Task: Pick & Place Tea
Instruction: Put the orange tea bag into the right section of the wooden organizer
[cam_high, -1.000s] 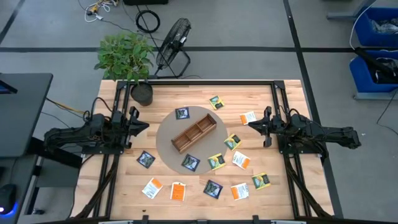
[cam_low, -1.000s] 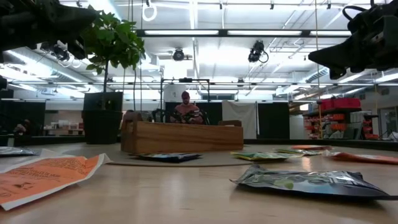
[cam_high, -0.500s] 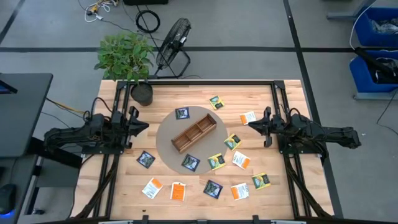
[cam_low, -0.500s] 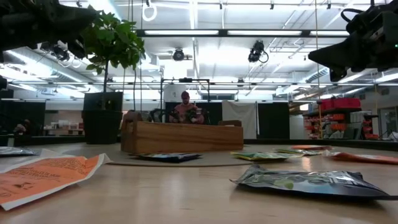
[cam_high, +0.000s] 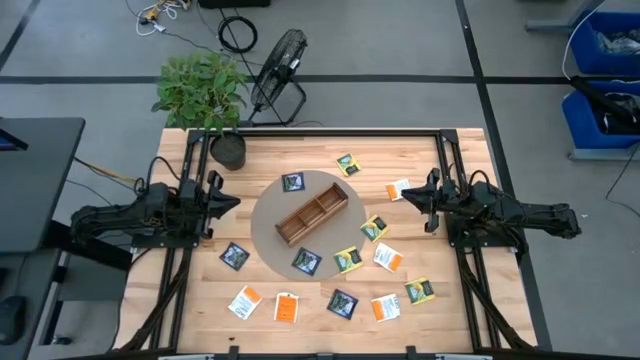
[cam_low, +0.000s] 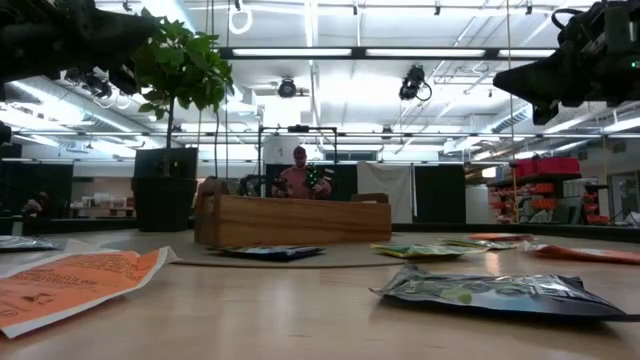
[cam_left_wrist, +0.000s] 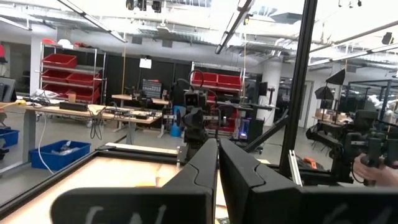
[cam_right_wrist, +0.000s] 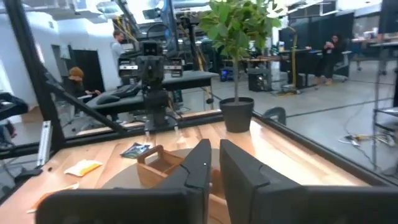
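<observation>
Wooden tray (cam_high: 312, 216) sits empty mid-table (cam_high: 200, 300), tea (cam_high: 387, 257) packets scattered flat around it. Left pincer (cam_high: 228, 203) waits shut at its side; right pincer (cam_high: 410, 197), fingers nearly together and empty, hangs by an orange packet (cam_high: 398, 189). No pick begun; next it likely must open and descend.

No legible text anywhere. Faint dark print on the orange-and-white tea packet (cam_low: 75, 282) lying nearest in the low view, too blurred to read. Pale smudged marks on the left gripper's (cam_left_wrist: 217, 163) housing in the left wrist view, not decipherable. Nothing readable on the packets seen from above or on the red bins (cam_left_wrist: 60, 61) on the room's shelves.
</observation>
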